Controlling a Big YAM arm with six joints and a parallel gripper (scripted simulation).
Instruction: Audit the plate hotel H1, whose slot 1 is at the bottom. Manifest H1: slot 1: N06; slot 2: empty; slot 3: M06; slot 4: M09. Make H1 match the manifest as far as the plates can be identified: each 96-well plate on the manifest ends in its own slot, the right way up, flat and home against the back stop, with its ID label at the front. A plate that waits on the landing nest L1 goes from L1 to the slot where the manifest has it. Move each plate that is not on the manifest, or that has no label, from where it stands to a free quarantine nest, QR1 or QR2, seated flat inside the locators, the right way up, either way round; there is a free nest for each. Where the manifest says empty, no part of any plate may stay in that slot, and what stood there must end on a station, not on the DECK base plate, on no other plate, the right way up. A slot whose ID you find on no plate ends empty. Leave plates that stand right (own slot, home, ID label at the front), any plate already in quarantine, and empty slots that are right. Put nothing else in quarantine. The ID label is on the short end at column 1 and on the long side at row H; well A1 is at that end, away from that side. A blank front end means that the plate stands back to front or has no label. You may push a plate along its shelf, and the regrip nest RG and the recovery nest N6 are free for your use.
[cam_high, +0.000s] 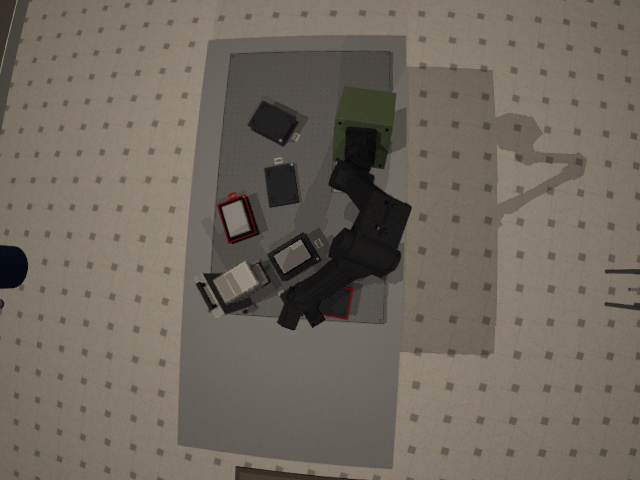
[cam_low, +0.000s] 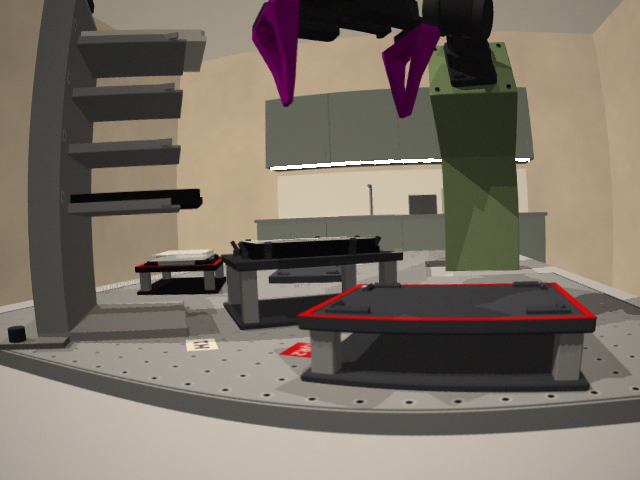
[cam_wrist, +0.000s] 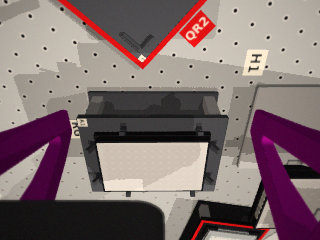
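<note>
Arm (cam_high: 374, 222) bent, hand (cam_low: 343, 105) fully open, pointing down

Soft even light, long floor shadows (exterior view edge-warped).

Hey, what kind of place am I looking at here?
Most likely a lab automation bench: a perforated deck carries a shelved plate hotel, raised plate nests such as QR2, and a well plate beneath the open gripper.
</note>
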